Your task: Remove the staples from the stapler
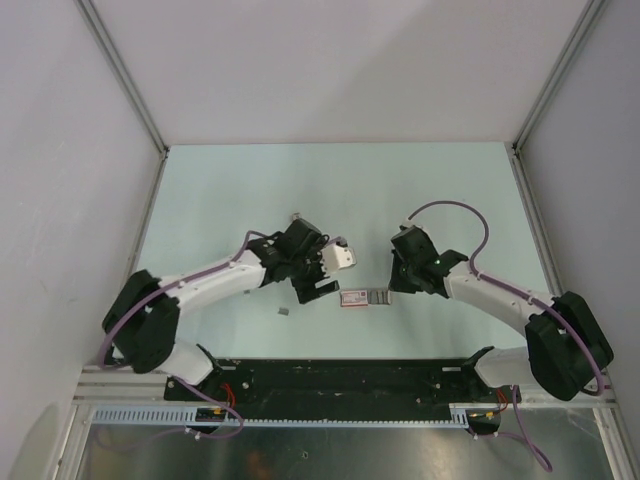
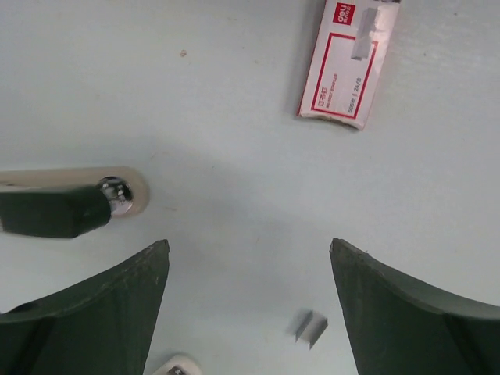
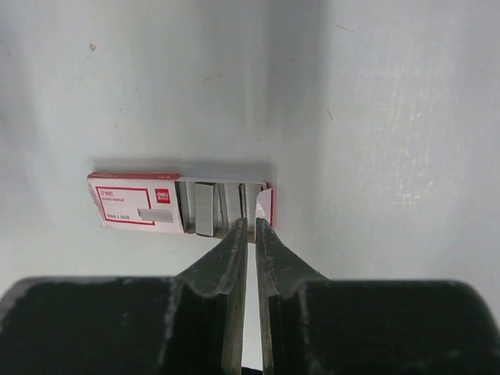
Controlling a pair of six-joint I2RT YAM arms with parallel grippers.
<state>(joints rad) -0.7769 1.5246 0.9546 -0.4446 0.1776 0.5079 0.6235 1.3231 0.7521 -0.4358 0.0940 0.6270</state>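
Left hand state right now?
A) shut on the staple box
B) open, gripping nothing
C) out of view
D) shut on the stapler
B: the left wrist view shows the left hand spread wide. The stapler lies off to one side and the staple box further ahead, and it touches neither.

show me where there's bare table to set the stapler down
Free: the far half of the table, from the left pincer and right pincer to the back wall; also the near strip between the staple box and the right arm. Crowded: the middle, where stapler, box, loose staples and both pincers cluster.
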